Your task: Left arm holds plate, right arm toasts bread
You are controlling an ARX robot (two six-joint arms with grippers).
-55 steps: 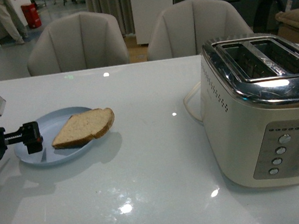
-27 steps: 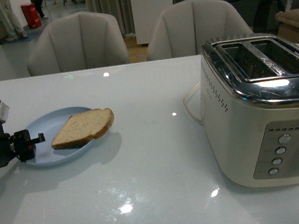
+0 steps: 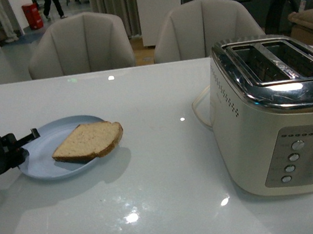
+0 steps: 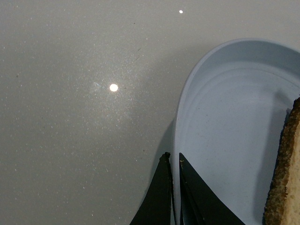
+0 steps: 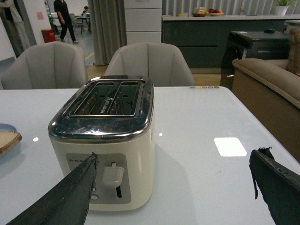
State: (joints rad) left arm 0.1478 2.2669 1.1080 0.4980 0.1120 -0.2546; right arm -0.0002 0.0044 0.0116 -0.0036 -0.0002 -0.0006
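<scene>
The pale-blue plate (image 3: 42, 162) rests on the white table at the left, and the bread (image 3: 88, 140) lies on its right half, overhanging the rim. My left gripper (image 3: 26, 138) is shut on the plate's left rim; the left wrist view shows its two black fingers (image 4: 164, 187) pinching the plate (image 4: 225, 117) edge, with the bread (image 4: 287, 187) crust beside them. My right gripper (image 5: 173, 159) is open, holding nothing, well short of the cream toaster (image 5: 105, 140) lever. The right arm is out of the front view.
The two-slot toaster (image 3: 276, 113) stands at the table's right with both slots empty and its cord trailing left. Two beige chairs (image 3: 82, 43) stand behind the table. A sofa (image 5: 272, 79) is beyond the table's right edge.
The left gripper has closed on the plate's rim. The plate and bread have shifted slightly toward the front.
</scene>
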